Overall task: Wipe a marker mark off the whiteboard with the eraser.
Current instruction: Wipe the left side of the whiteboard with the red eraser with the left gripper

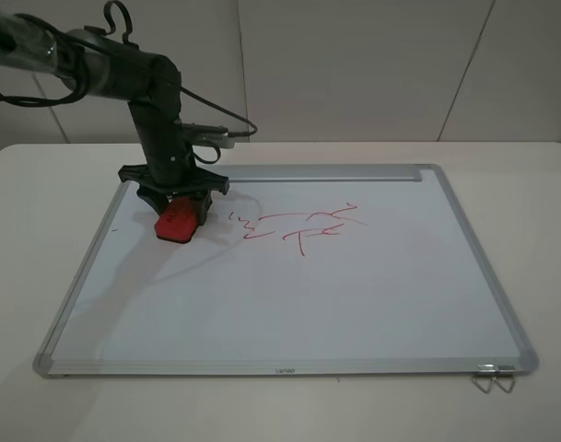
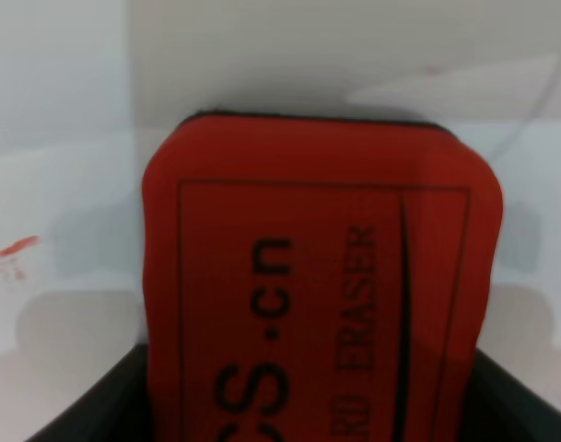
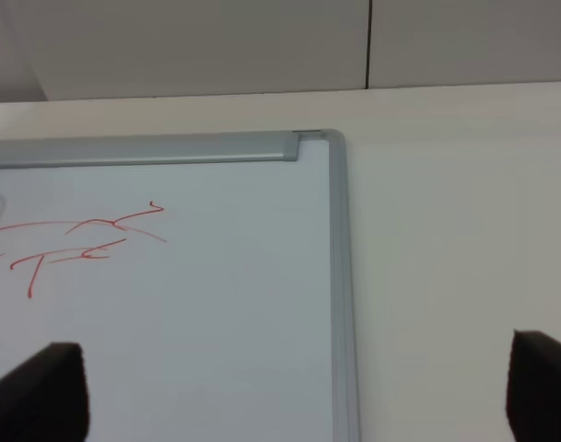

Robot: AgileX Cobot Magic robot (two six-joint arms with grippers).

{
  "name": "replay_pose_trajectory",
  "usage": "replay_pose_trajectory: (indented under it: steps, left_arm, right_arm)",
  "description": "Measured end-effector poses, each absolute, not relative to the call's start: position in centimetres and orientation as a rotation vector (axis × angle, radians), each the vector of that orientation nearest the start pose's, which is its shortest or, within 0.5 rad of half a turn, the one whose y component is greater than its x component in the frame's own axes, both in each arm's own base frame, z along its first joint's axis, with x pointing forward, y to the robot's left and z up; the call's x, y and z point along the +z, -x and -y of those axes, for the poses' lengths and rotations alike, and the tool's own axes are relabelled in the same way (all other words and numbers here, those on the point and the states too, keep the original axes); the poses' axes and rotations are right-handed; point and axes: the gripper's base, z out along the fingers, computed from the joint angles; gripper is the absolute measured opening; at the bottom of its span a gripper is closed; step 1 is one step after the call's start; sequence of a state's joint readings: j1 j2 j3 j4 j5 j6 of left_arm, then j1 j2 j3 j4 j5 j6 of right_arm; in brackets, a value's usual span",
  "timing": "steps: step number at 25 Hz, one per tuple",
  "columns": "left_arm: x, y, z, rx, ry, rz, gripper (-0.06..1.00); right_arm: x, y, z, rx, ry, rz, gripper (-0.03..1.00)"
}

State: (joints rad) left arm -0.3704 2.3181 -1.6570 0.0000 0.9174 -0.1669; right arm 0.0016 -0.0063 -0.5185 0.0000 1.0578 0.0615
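Observation:
The whiteboard (image 1: pixel 308 304) lies flat on the table. The marker mark (image 1: pixel 303 224), a thin red scribble with a z-like squiggle at its left end, sits in the board's upper middle. My left gripper (image 1: pixel 176 207) is shut on the red eraser (image 1: pixel 177 222) and holds it on or just above the board, a short way left of the mark. The left wrist view is filled by the eraser (image 2: pixel 317 276), with a trace of red mark (image 2: pixel 8 258) at its edge. My right gripper (image 3: pixel 289 387) is open off the board's right side, facing the mark (image 3: pixel 77 239).
A silver bar (image 1: pixel 326 172) runs along the board's far edge. A metal binder clip (image 1: pixel 495 378) hangs at the board's near right corner. The pale table (image 1: pixel 538 230) surrounds the board, with a wall behind.

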Motion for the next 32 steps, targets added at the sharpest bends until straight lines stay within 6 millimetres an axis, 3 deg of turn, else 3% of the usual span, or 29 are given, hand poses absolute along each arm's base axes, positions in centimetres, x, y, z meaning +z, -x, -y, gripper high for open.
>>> replay_pose_trajectory:
  steps: [5,13,26,32]
  left_arm:
    - [9.5,-42.0,13.6,0.011,-0.237,-3.1,0.58]
    - [9.5,-40.4,10.2,0.065,-0.169,-3.169,0.58]
    - [9.9,-36.5,9.1,0.108,-0.085,-3.225,0.58]
    - [9.9,-36.3,9.0,0.103,-0.055,-3.209,0.58]
  right_arm:
    - [28.3,0.8,0.0,0.033,-0.061,-2.016,0.83]
    - [28.3,0.8,0.0,0.04,-0.06,-2.016,0.83]
    - [28.3,0.8,0.0,0.033,-0.061,-2.016,0.83]
    - [28.3,0.8,0.0,0.033,-0.061,-2.016,0.83]
